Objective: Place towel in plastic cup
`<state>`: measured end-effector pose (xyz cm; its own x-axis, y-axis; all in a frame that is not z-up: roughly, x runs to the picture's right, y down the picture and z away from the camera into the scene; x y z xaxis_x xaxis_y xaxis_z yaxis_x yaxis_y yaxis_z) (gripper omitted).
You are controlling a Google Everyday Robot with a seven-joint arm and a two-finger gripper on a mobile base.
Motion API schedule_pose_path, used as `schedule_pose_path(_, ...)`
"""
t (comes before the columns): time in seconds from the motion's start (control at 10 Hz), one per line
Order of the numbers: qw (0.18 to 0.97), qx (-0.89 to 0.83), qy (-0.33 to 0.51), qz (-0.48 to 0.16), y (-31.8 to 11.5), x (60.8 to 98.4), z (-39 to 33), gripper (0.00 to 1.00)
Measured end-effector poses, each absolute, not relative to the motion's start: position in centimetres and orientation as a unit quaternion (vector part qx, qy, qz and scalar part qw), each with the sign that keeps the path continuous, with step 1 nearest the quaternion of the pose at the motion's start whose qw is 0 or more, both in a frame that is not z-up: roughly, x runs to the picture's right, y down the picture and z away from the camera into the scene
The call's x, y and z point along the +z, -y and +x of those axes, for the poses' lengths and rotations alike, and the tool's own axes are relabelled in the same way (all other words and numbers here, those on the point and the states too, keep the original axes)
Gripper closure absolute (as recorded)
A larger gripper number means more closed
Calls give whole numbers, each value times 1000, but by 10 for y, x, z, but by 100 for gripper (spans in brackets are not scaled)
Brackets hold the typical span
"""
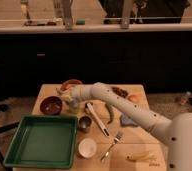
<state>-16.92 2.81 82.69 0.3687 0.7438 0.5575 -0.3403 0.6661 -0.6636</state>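
The arm (119, 102) is reaching from the lower right across the table (139, 145) toward its far-left part, and the gripper (71, 100) is hanging well above the table there, between the dark red bowl (51, 105) and the orange dish (70, 84) behind it. Pale material is showing right at the gripper; it is too indistinct to say whether this is the towel, the cup, or both. Whether the gripper is grasping anything cannot be told.

As a judgement, the task is sitting somewhere around the placing step: the gripper is working at the spot where a small pale cup would be standing, but nothing is showing the towel settled inside a cup, so the placement cannot be counted as done. The towel cannot be made out anywhere else on the table.

Nearer the front, the metal cup (84, 123), white cup (87, 147), green tray (41, 141), spatula (97, 119), fork (112, 144) and blue pad (128, 120) are lying well apart from the gripper.
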Motion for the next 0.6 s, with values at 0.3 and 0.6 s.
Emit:
schedule_pose_path(0.3,781,372,453,-215,-27,832,-152,100)
schedule_pose_path(0.6,768,394,460,-209,-30,835,-146,100)
